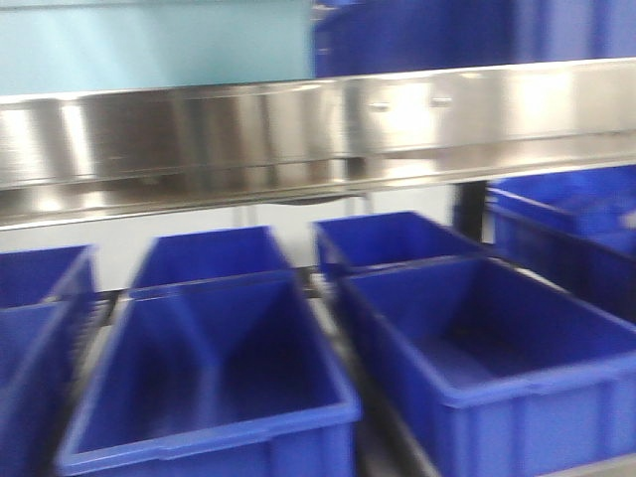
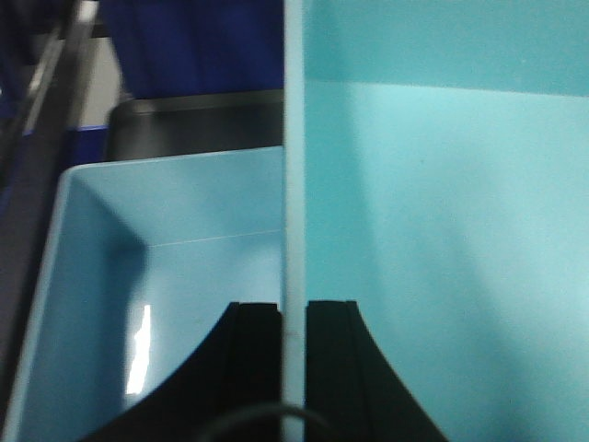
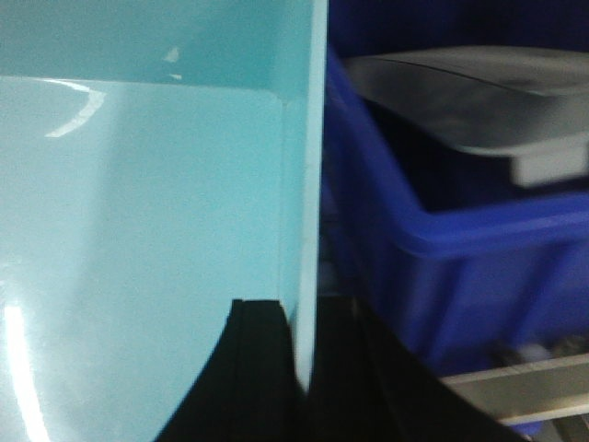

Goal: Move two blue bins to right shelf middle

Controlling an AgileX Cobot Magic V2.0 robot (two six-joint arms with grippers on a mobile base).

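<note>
Pinching a thin wall apiece, your left gripper (image 2: 293,318) and right gripper (image 3: 302,318) are each closed to a narrow gap on the pale blue bin (image 2: 166,239). In both wrist views that wall runs from 6 to 12 o'clock between the fingers. Neither arm looks nearer, and you cannot tell the bin's long axis. The front view shows a steel shelf (image 1: 298,129), with dark blue bins (image 1: 209,378) at 6 o'clock.

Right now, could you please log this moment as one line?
left pincer: shut on light-blue bin wall | right pincer: shut on light-blue bin wall | dark blue bins: below steel shelf
</note>
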